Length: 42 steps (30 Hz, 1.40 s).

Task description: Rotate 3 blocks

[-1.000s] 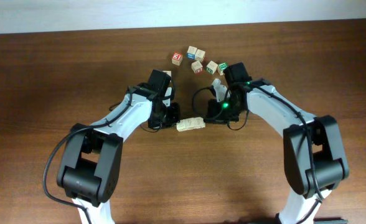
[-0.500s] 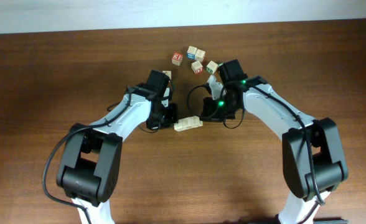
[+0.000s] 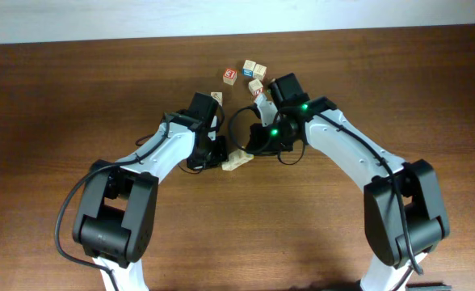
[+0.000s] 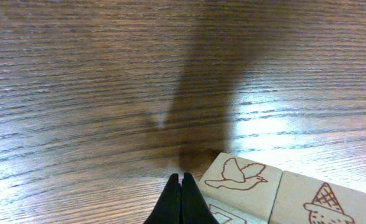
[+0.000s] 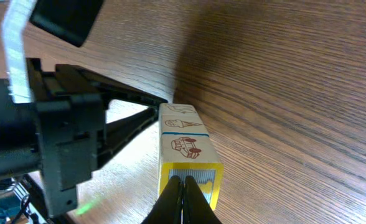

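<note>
Three pale wooden blocks [image 3: 236, 160] are pressed in a touching row between my grippers, tilted, with the right end raised off the table and partly under my right arm. The right wrist view looks along the row: a yellow end face [image 5: 201, 176], a car face [image 5: 185, 146] and an ice-cream face [image 5: 179, 125]. My right gripper [image 5: 183, 181] is shut, its tips against the yellow face. My left gripper [image 4: 181, 181] is shut too, its tips beside the bird block [image 4: 241, 180] at the row's other end, with the ice-cream block [image 4: 323, 200] next to it. From overhead, the left gripper [image 3: 220, 155] and right gripper [image 3: 254, 146] flank the row.
Several cubes with red, blue or green print lie behind the grippers: a red one [image 3: 229, 76], a blue one [image 3: 249, 67], another [image 3: 260, 71] and one by the right arm [image 3: 255, 86]. The bare wooden table [image 3: 76, 97] reaches to the pale wall at the back.
My right arm has moved left and up, raising the row's right end. The row has slid left and turned to a steeper tilt. The left gripper has barely moved.
</note>
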### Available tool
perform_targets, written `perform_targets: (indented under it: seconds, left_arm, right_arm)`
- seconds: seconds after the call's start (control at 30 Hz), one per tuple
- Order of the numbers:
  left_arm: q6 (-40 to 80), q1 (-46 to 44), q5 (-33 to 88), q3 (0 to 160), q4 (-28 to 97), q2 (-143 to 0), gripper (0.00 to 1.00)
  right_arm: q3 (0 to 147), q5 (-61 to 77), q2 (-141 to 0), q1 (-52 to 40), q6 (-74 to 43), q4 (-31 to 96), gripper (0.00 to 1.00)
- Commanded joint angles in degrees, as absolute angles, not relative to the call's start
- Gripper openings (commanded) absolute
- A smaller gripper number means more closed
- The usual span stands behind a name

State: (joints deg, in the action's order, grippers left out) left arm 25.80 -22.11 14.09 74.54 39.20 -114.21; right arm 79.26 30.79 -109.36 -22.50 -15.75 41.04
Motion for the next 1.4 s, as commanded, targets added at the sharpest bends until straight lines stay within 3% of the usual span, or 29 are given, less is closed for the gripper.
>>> perform_targets:
  seconds: [0.0,0.67,1.37]
  left_arm:
    - [25.9,-23.3,20.0,75.0,38.1,-112.7,0.00]
    - [25.9,-22.5,20.0,75.0,38.0,-112.7,0.00]
    - [20.9,-4.2,17.6,81.3,40.8,-107.5,0.00]
  right_arm:
    - [79.5,32.1,-109.5,-25.4,-17.0,40.4,0.04]
    - [79.5,26.4,-110.0,-27.4,-20.5,40.1,0.04]
    - [82.8,25.0,-110.0,-27.4,-19.9,41.4,0.06]
